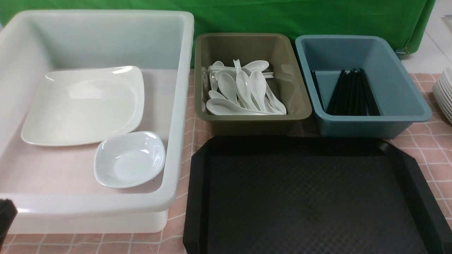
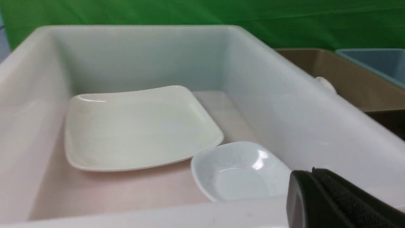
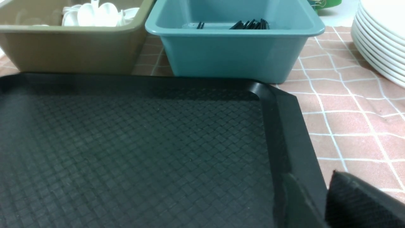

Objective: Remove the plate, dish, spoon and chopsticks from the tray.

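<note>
The black tray point(image 1: 310, 197) lies bare at the front right and also shows in the right wrist view point(image 3: 126, 142). The large white plate point(image 1: 83, 106) and the small bluish dish point(image 1: 129, 158) lie side by side inside a white tub point(image 1: 180, 106). Both also show in the left wrist view, the plate point(image 2: 136, 126) and the dish point(image 2: 237, 171). Several white spoons point(image 1: 240, 91) lie in the olive bin; I cannot single one out. Black chopsticks point(image 1: 353, 91) lie in the blue bin. My left gripper point(image 2: 308, 177) is shut and empty at the tub's near edge. My right gripper point(image 3: 311, 190) is slightly open and empty over the tray's right rim.
The olive bin point(image 1: 252, 118) and the blue bin point(image 1: 402, 77) stand side by side behind the tray. A stack of round white plates point(image 1: 445, 91) sits at the far right edge. A pink checked cloth covers the table, and a green backdrop hangs behind.
</note>
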You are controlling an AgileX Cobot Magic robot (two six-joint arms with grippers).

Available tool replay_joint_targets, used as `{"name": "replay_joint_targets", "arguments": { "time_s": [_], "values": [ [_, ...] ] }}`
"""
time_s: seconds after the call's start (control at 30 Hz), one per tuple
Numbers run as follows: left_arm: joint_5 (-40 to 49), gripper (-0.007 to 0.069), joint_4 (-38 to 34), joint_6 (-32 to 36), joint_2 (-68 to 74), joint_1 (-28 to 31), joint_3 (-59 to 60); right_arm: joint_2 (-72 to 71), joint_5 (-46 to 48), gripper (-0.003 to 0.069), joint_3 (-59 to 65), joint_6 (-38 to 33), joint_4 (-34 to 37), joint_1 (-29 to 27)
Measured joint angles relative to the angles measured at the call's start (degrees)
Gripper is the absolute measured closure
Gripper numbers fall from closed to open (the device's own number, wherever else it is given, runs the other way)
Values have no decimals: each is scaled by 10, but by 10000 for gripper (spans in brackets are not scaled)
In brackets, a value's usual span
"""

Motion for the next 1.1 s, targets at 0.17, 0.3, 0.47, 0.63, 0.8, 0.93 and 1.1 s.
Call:
{"name": "replay_joint_targets", "arguments": {
  "time_s": [0.17, 0.3, 0.47, 0.63, 0.8, 0.93, 1.1],
  "values": [
    [1, 626, 1, -2, -6, 22, 32, 0, 1, 419, 0, 0, 0, 0],
    [-8, 626, 0, -2, -7, 20, 63, 0, 1, 419, 0, 0, 0, 0],
    [-24, 625, -2, -2, -7, 20, 67, 0, 1, 419, 0, 0, 0, 0],
    [-28, 624, -3, -3, -7, 23, 67, 0, 1, 419, 0, 0, 0, 0],
    [-28, 624, -3, -3, -7, 52, 67, 0, 1, 419, 0, 0, 0, 0],
    [-28, 624, -3, -3, -7, 51, 67, 0, 1, 419, 0, 0, 0, 0],
    [-28, 624, -2, -3, -7, 50, 67, 0, 1, 419, 0, 0, 0, 0]
  ]
}}
